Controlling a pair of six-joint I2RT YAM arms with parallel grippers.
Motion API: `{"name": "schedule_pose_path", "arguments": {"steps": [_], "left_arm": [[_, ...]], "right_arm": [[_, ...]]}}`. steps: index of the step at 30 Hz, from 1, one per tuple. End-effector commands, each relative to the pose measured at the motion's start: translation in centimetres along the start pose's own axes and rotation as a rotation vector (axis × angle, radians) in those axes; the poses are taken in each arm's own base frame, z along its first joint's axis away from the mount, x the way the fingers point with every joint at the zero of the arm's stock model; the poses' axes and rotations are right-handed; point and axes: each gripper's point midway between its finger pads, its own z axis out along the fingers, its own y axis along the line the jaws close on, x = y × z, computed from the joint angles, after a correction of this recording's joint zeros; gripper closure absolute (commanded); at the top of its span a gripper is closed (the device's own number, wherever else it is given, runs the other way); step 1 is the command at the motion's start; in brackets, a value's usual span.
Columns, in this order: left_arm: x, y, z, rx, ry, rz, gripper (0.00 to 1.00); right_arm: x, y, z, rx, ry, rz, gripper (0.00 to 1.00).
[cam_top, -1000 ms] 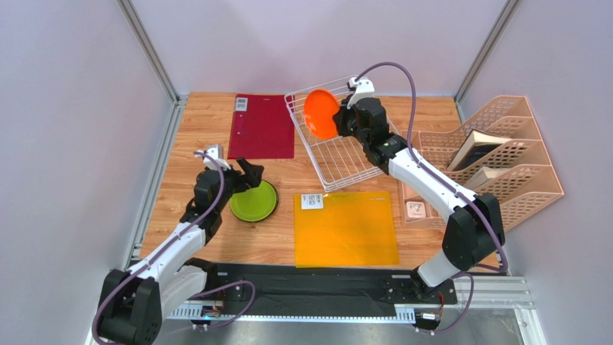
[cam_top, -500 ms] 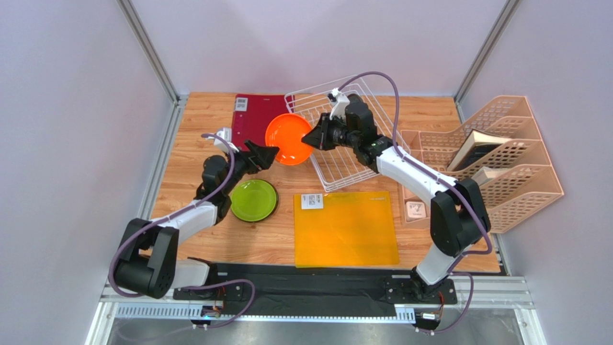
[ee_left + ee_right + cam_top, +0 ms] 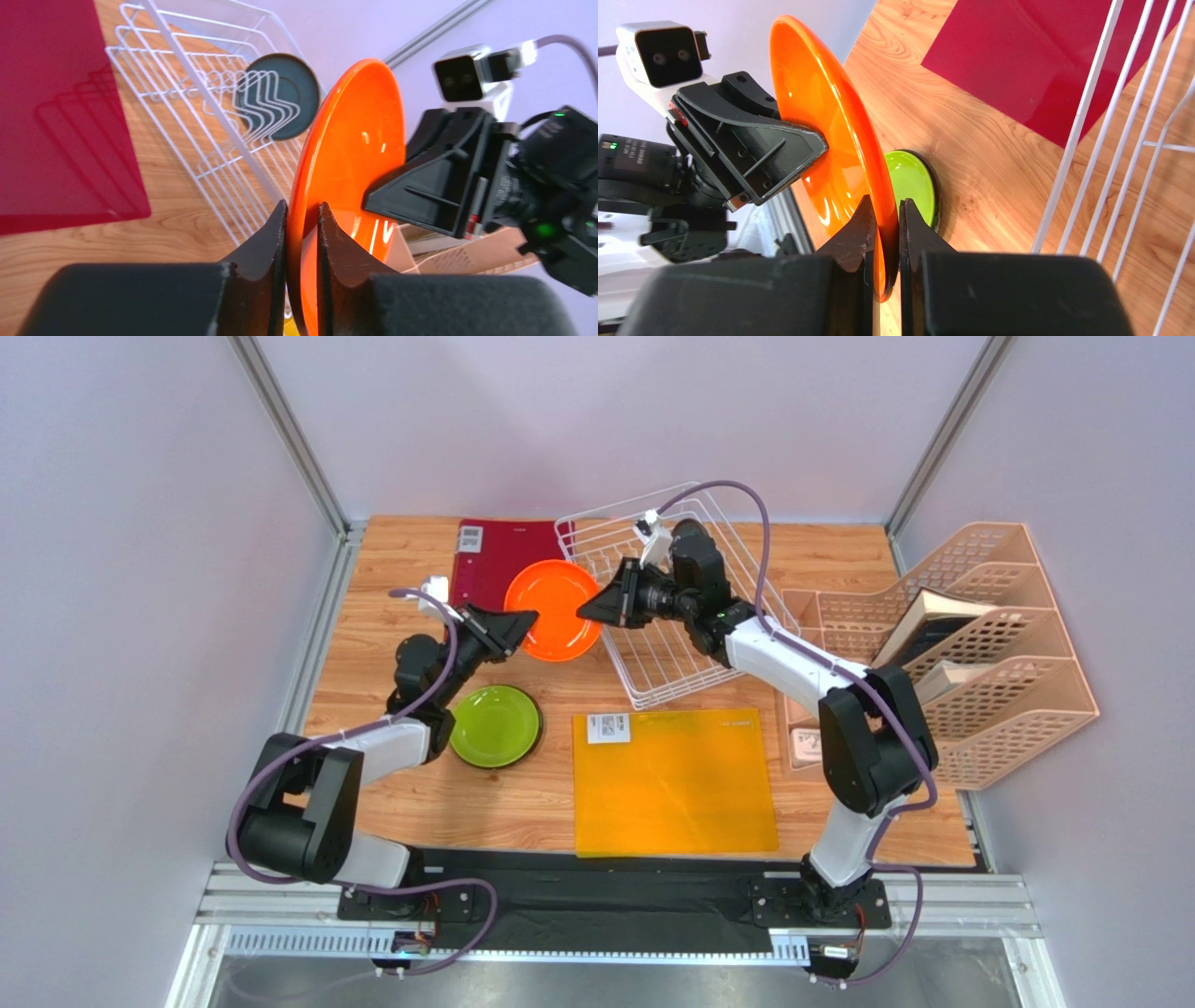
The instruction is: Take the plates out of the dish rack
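Above the far-left part of the wooden table [image 3: 379, 602], between the red mat [image 3: 484, 574] and the white wire dish rack [image 3: 659, 665], the orange plate [image 3: 557, 611] hangs in the air, tilted partway, with an arm at each side. Your left gripper [image 3: 302, 210] has its jaws pressed onto the plate's left rim, one finger on each face. Your right gripper [image 3: 885, 206] pinches the opposite rim in the same way, so both arms hold the plate at once. This looks like the handover, and it goes well only if you let go in the right order. First make sure the left jaws sit well over the rim, not on the very lip, because a glossy plate held by one edge will likely swing down. Then spread only the right jaws, and do not move either arm while you do it. Draw the right gripper straight back toward the rack, along the plane of the plate, so a finger does not drag on the rim. Next, carry the plate down with the left arm toward the lime green plate [image 3: 494, 725], which lies flat on the table near that arm, and level it before you set it down. A dark teal plate [image 3: 277, 96] stands among the tines of the rack and should be your next pick.
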Motion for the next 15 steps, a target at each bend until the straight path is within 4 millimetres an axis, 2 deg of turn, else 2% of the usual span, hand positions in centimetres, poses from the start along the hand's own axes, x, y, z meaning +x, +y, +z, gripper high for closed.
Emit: {"name": "schedule_pose_path", "arguments": {"steps": [1,2,3,5,6,8,11,15], "left_arm": [[-0.6,-1.1,0.3,0.057,-0.026,0.042,0.92],[-0.6,-1.0,0.3,0.054,-0.026,0.043,1.00],[-0.3,-0.9,0.0,0.051,-0.023,0.045,1.00],[-0.2,-0.5,-0.3,0.037,-0.030,0.056,1.00],[-0.1,-0.3,-0.7,0.030,-0.031,0.061,1.00],[-0.1,0.1,-1.2,0.006,-0.045,0.072,1.00],[-0.1,1.0,-2.5,-0.056,-0.050,0.107,1.00],[0.2,2.6,-5.5,-0.187,-0.030,0.172,1.00]], "right_arm": [[-2.1,4.4,0.2,-0.155,-0.025,-0.050,1.00],[-2.0,4.1,0.4,-0.150,-0.021,-0.046,0.98],[-2.0,4.2,0.5,-0.149,-0.022,-0.045,0.83],[-1.9,3.9,0.6,-0.142,-0.019,-0.049,0.72],[-1.9,3.7,0.7,-0.135,-0.019,-0.047,0.51],[-2.0,2.9,0.8,-0.097,-0.022,-0.056,0.36],[-2.6,1.0,0.4,0.016,-0.044,-0.090,0.28],[-4.6,-1.7,-1.2,0.196,-0.115,-0.162,0.27]]}}
